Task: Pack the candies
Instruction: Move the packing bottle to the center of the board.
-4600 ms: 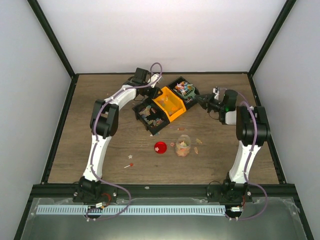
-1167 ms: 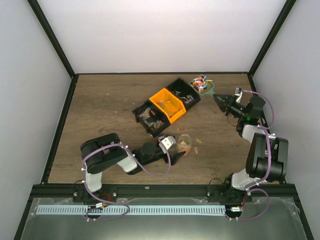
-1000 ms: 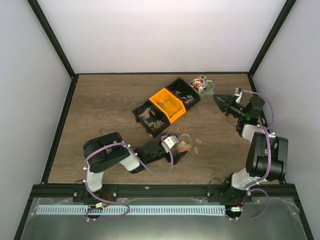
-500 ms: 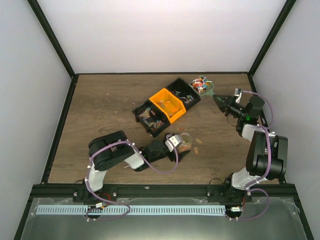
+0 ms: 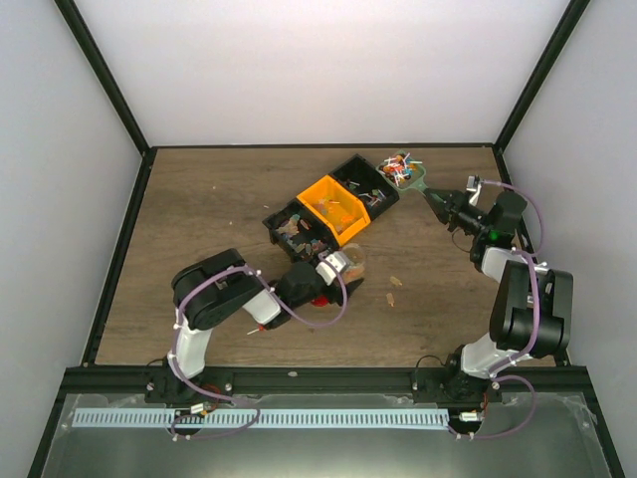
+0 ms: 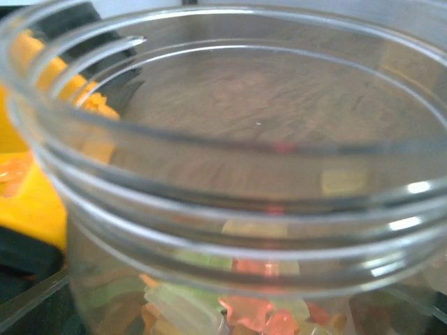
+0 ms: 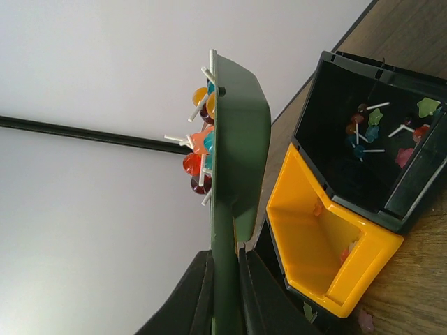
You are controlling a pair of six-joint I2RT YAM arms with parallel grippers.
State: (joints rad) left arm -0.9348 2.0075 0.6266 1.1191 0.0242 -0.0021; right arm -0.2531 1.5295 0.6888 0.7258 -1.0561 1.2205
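A clear plastic jar (image 5: 353, 261) hangs just in front of the bins with my left gripper (image 5: 340, 265) shut round it. The jar's threaded rim (image 6: 230, 174) fills the left wrist view, hiding the fingers. Star-shaped red, orange and pale green candies (image 6: 262, 317) lie at its bottom. My right gripper (image 5: 445, 205) is shut on the handle of a green scoop (image 7: 234, 132), held up beyond the far right bin. Small lollipop candies (image 7: 199, 150) with white sticks sit heaped in the scoop (image 5: 401, 169). Its fingers (image 7: 192, 293) clamp the handle on both sides.
Three joined bins stand in a diagonal row: a black one (image 5: 291, 231), an orange one (image 5: 333, 207) and a black one (image 5: 360, 179) with more candies (image 7: 370, 122). The red lid (image 5: 320, 296) lies partly under my left arm. A loose candy (image 5: 395, 282) lies on the table.
My left gripper has closed in round the jar and carried it up and to the left, toward the bins. The right arm and the loaded scoop have moved up and to the right.
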